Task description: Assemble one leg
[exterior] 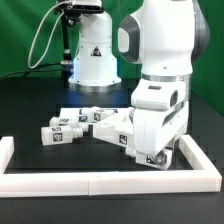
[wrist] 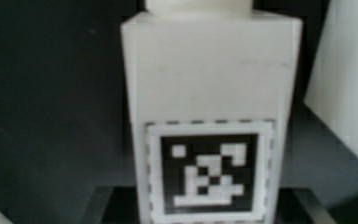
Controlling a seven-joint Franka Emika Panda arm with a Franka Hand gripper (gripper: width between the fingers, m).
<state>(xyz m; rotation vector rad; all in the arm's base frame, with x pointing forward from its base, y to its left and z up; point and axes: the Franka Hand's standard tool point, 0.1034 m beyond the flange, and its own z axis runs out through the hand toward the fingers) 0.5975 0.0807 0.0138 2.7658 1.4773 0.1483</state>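
In the wrist view a white leg (wrist: 202, 90) fills the picture, with its narrower stub end (wrist: 194, 6) far from the jaws and a black-and-white tag (wrist: 204, 168) facing the camera. My gripper (wrist: 202, 208) is shut on the leg's tagged end, with a dark finger (wrist: 91, 203) tight against each side. In the exterior view the gripper (exterior: 151, 157) is low over the table at the exterior view's right and the arm hides most of the held leg. Several more legs (exterior: 62, 131) lie in a loose group at the exterior view's left.
A low white wall (exterior: 100, 182) runs along the table's front and up both sides. Another white part (wrist: 346, 90) lies just beside the held leg. More white parts (exterior: 110, 122) lie near the arm. The arm's white base (exterior: 92, 55) and cables stand at the back.
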